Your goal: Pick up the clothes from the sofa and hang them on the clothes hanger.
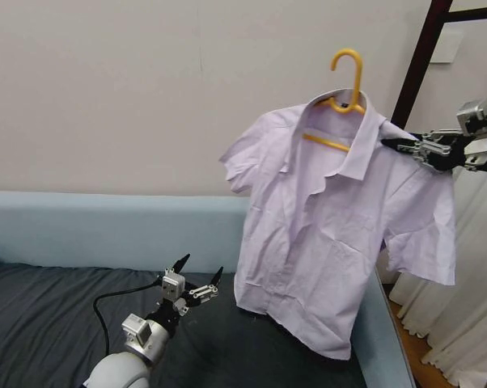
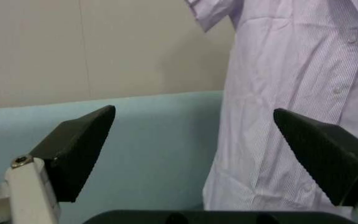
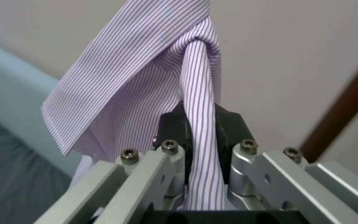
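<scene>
Now right gripper (image 1: 391, 145), upper right, pinching shirt (image 1: 324, 242) shoulder on yellow hanger (image 1: 349, 71); left gripper (image 1: 201, 267), lower left, spread over sofa (image 1: 65, 234).

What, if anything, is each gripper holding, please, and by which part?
The right gripper pinches the lilac shirt at its shoulder; the left gripper holds nothing.

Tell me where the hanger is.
Head view, upper right: the hanger sits in the collar of the shirt, left of the right claw pinching its shoulder.
</scene>
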### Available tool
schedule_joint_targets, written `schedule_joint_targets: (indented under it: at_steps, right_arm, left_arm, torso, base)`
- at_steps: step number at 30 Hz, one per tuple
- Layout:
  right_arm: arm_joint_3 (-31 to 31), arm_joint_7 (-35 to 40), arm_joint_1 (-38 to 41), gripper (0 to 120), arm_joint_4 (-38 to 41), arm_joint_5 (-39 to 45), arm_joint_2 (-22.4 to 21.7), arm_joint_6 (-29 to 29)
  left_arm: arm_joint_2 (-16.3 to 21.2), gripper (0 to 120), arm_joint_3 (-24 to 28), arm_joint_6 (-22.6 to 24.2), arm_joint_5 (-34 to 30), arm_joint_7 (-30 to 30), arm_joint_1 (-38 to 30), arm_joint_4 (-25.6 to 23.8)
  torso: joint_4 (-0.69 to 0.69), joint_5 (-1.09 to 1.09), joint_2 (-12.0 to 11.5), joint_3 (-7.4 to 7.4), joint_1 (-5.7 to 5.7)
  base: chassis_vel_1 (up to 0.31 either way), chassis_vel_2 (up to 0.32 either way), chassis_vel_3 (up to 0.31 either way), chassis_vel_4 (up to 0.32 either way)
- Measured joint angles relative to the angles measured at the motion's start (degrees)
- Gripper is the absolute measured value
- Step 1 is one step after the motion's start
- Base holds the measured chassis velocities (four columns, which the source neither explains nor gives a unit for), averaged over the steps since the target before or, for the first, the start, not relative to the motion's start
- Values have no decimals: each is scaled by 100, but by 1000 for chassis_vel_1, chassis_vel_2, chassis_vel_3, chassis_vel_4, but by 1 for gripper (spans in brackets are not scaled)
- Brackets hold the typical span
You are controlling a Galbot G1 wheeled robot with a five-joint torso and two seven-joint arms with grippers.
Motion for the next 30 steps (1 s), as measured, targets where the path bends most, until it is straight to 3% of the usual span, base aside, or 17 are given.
schedule_joint_targets:
  at_steps: [1, 5, 6, 10, 21, 28, 30]
  right_arm:
    - [0, 0, 0, 7, 0, 0, 0, 0]
    - [119, 1882, -317, 7, 215, 30, 403, -282]
    - [119, 1882, -317, 7, 215, 30, 403, -282]
    - [136, 3379, -424, 7, 192, 12, 845, -303]
    - [-80, 4910, -74, 7, -210, -583, 1217, -470]
    - [-164, 5066, 63, 7, -394, -642, 1244, -483]
    - [-385, 4994, 448, 7, -724, -749, 1367, -549]
  left_arm:
    - [0, 100, 0, 0, 0, 0, 0, 0]
    - [-151, 100, 51, 9, 7, -45, -52, 26]
    - [-151, 100, 51, 9, 7, -45, -52, 26]
    - [-115, 100, 33, 26, -8, -88, -107, 46]
    - [-151, 100, 94, 141, -38, -201, -337, 175]
    - [-245, 100, 125, 159, -24, -205, -345, 221]
    - [-257, 100, 124, 167, -21, -237, -318, 224]
  torso:
    - [0, 0, 0, 0, 0]
    - [2, 0, 0, 1, 0]
    - [2, 0, 0, 1, 0]
    - [1, 1, 0, 1, 1]
    - [0, 0, 0, 1, 1]
    - [0, 0, 0, 1, 1]
    - [0, 0, 0, 1, 1]
  base:
    - [0, 0, 0, 0]
    - [0, 0, 0, 0]
    - [0, 0, 0, 0]
    - [0, 0, 0, 0]
    - [0, 0, 0, 0]
    - [0, 0, 0, 0]
    - [0, 0, 0, 0]
